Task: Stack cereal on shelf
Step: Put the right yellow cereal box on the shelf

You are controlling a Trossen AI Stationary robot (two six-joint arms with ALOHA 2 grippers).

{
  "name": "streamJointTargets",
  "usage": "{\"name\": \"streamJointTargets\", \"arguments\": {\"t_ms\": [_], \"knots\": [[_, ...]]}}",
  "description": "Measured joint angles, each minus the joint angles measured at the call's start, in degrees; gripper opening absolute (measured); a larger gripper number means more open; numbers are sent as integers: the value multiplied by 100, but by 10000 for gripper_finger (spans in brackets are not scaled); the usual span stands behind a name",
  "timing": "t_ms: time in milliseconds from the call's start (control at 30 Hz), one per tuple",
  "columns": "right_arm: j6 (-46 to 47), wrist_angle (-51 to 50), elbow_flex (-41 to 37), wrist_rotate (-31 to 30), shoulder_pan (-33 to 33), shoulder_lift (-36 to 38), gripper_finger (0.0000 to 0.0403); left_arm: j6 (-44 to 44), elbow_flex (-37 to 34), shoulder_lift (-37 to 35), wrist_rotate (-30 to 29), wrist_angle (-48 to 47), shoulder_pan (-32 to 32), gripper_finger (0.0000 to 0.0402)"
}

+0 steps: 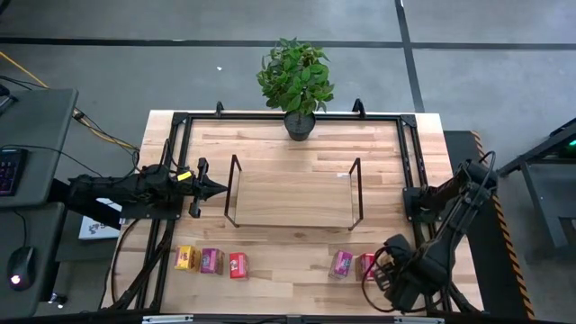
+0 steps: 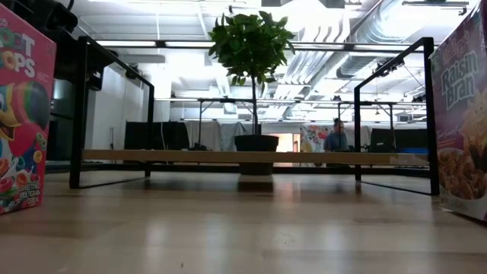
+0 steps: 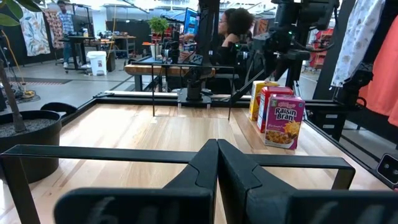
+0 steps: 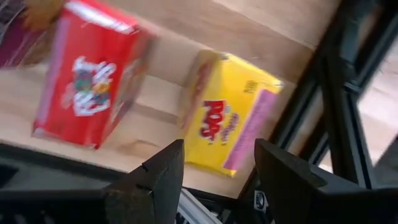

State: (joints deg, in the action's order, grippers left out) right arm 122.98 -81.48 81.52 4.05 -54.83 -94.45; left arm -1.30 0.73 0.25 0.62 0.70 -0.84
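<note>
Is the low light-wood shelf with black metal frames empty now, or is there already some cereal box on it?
Empty. In the high view the shelf board is bare, and the small cereal boxes stand on the tabletop in front of it.

Bright overhead lighting; ceiling glare in low view; right wrist view motion-blurred.

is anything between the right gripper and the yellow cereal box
Nothing visible. The right gripper, jaws open, hovers right by the yellow cereal box, with the red box off to its side.
</note>
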Motion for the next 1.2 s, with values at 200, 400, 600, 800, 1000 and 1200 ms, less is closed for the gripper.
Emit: {"name": "streamJointTargets", "arguments": {"t_ms": [200,400,600,800,1000,1200], "knots": [[2,-71,0,85,-23,0,189,0,0,0,0,0,0,0],[258,-385,0,158,-23,0,189,0,0,0,0,1,0,0],[302,-406,0,153,-23,0,189,0,0,0,0,-1,0,0],[149,-392,0,151,-23,0,189,0,0,1,0,0,0,0],[169,-384,0,204,-23,0,189,0,0,0,0,1,0,0],[163,-386,0,139,-23,0,224,0,0,1,0,-1,0,0]]}}
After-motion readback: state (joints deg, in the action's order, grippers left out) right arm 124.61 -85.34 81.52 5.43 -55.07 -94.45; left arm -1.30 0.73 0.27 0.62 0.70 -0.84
